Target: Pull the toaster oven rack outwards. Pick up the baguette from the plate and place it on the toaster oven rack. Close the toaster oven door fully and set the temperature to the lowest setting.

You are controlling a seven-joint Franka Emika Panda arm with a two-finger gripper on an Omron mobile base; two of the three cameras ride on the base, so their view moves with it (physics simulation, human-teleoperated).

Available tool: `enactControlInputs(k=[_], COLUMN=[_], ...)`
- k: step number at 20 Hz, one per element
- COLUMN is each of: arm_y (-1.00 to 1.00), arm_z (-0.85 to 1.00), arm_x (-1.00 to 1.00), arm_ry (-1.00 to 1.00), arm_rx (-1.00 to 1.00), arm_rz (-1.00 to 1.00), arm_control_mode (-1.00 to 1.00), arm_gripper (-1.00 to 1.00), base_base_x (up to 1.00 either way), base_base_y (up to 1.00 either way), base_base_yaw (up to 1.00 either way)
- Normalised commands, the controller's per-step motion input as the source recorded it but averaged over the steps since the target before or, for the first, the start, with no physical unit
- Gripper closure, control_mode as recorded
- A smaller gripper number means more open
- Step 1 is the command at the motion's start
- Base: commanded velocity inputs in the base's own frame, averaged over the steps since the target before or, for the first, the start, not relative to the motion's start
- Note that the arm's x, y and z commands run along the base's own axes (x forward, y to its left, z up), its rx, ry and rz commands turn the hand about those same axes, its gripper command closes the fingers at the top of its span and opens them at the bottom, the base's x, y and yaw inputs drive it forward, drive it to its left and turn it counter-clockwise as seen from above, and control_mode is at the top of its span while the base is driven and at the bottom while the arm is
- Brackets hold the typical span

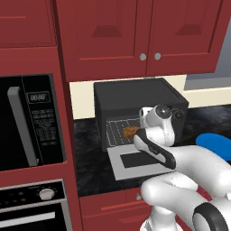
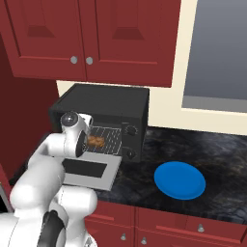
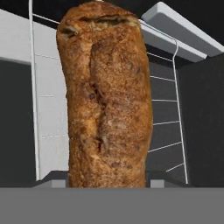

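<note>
Over the lowered toaster oven door (image 1: 135,161), the gripper (image 1: 134,132) reaches into the mouth of the black toaster oven (image 2: 108,103), its jaws open around the baguette (image 3: 105,100). Golden-brown and long, the loaf rests on the wire toaster oven rack (image 3: 168,113). Off to the right on the dark countertop (image 2: 217,149), well apart from the oven, sits the bright blue plate (image 2: 179,180) with nothing on it

toaster oven (image 2: 108,103) mouth: open, partly filled by baguette (image 1: 130,131) and claw (image 1: 135,134). toaster oven door (image 2: 89,172): lowered flat over the front worktop (image 2: 222,149). plate (image 2: 179,180): on worktop right of oven, bare worktop around it.
</note>
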Motion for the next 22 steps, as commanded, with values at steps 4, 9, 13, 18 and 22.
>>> enactControlInputs(k=[4, 9, 13, 18, 22], arm_y=[0.00, 0.00, 0.03, 0.09, 0.02], arm_z=[-0.04, -0.11, -0.10, -0.03, 0.08], arm_x=[0.30, 0.31, 0.31, 0.12, 0.00], arm_ry=[0.00, 0.00, 0.00, 0.00, -0.01], arm_rx=[-0.01, -0.02, -0.02, -0.02, 0.00], arm_rz=[0.00, 0.01, 0.00, 0.00, 0.00], arm_control_mode=[-1.00, -1.00, -1.00, -1.00, -1.00], arm_gripper=[1.00, 1.00, 1.00, -1.00, -1.00], base_base_x=[0.00, 0.00, 0.00, 0.00, 0.00], base_base_y=[0.00, 0.00, 0.00, 0.00, 0.00], base_base_yaw=[0.00, 0.00, 0.00, 0.00, 0.00])
